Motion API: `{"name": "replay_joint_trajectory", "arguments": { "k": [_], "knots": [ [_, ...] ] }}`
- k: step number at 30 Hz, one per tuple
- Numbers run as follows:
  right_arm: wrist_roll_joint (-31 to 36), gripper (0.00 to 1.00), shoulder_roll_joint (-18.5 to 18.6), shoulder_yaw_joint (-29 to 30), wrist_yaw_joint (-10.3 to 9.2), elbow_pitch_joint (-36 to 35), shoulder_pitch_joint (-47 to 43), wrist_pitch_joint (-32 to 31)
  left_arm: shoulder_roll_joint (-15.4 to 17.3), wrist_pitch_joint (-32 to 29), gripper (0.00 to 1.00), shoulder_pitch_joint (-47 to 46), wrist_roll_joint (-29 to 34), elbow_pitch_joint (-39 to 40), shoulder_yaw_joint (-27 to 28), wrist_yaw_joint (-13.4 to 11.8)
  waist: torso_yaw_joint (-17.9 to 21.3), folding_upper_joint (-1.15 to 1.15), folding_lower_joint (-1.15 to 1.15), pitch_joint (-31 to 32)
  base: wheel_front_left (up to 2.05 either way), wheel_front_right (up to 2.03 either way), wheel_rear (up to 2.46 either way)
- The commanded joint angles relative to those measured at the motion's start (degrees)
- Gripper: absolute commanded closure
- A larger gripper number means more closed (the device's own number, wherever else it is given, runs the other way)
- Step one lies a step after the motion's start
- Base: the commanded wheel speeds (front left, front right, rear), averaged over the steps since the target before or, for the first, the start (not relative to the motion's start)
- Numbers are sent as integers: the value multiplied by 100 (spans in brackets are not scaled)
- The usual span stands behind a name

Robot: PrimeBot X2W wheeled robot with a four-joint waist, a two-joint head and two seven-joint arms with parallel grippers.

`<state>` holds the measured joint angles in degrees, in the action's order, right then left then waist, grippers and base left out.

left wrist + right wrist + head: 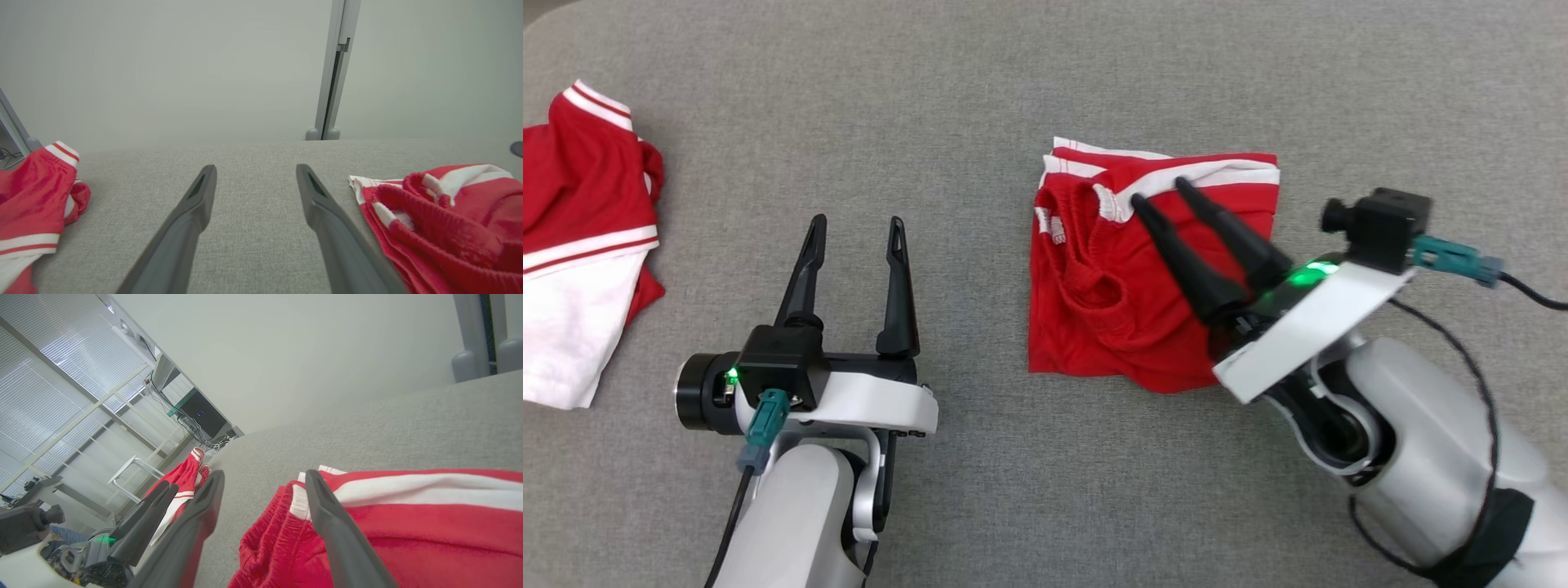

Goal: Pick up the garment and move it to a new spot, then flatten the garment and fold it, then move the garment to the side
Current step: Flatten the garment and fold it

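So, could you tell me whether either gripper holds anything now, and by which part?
Nothing is held: the right gripper stands open over the folded red garment, the left gripper open beside it.

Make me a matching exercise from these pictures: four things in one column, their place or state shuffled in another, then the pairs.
1. left end effector
2. right end effector
3. folded garment
4. second garment

A. left edge of the grey surface
B. open, over red fabric
C. right of centre
D. open, over bare grey

Pairs: 1-D, 2-B, 3-C, 4-A
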<state>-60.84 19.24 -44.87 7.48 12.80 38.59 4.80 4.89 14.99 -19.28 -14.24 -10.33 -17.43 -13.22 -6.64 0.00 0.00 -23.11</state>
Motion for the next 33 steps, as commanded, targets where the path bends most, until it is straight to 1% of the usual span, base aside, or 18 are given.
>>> {"name": "replay_joint_trajectory", "arguments": {
  "k": [1, 4, 7, 11, 15, 16, 18, 19, 20, 23, 26, 33],
  "knots": [
    [92, 0, 117, 36, 2, -3, 41, 169, 39, 25, 0, -75, 15, 2, 42, -9, 51, 0, 0, 37, 0, 0, 0],
    [237, 0, 399, 172, 2, 44, -61, 624, 71, 25, 0, -22, 37, 5, 77, -12, 152, 0, 0, 100, 0, 0, 0],
    [324, 0, 663, 431, 2, 131, -238, 863, 108, 25, 0, 49, 39, -3, 115, -20, 250, 0, 0, 175, 0, 0, 0],
    [457, 0, 932, 935, 2, 281, -602, 1005, 172, 26, 0, 139, 31, -10, 156, -24, 373, 0, 0, 284, 0, 0, 0],
    [693, 0, 1071, 1489, 1, 371, -1061, 1040, 255, 26, 0, 261, 10, -8, 176, -25, 483, 0, 0, 416, 0, 0, 0],
    [750, 0, 1041, 1675, 2, 338, -1191, 1042, 275, 22, 0, 281, 4, -1, 182, -30, 510, 0, 0, 447, 0, 0, 0],
    [1097, 0, 1036, 2016, 1, 283, -1424, 1041, 318, 6, 0, 332, 1, 27, 183, -28, 559, 0, 0, 509, 0, 0, 0],
    [1179, 0, 966, 2179, 1, 222, -1549, 1042, 331, -6, 0, 364, 0, 37, 179, -28, 582, 0, 0, 537, 0, 0, 0],
    [1394, 0, 947, 2330, 1, 181, -1659, 1042, 350, -24, 0, 387, 1, 51, 174, -31, 605, 0, 0, 563, 0, 0, 0],
    [1817, 0, 836, 2660, 1, 44, -1949, 1043, 418, -70, 0, 491, -14, 99, 171, -37, 666, 0, 0, 646, 0, 0, 0],
    [1975, 0, 751, 2776, 2, -41, -2122, 1044, 441, -116, 0, 522, -24, 133, 163, -50, 691, 0, 0, 687, 0, 0, 0],
    [2624, 0, 580, 3141, 1, -412, -2543, 1036, 485, -183, 0, 706, -57, 230, 136, -73, 739, 0, 0, 836, 0, 0, 0]
  ]
}}
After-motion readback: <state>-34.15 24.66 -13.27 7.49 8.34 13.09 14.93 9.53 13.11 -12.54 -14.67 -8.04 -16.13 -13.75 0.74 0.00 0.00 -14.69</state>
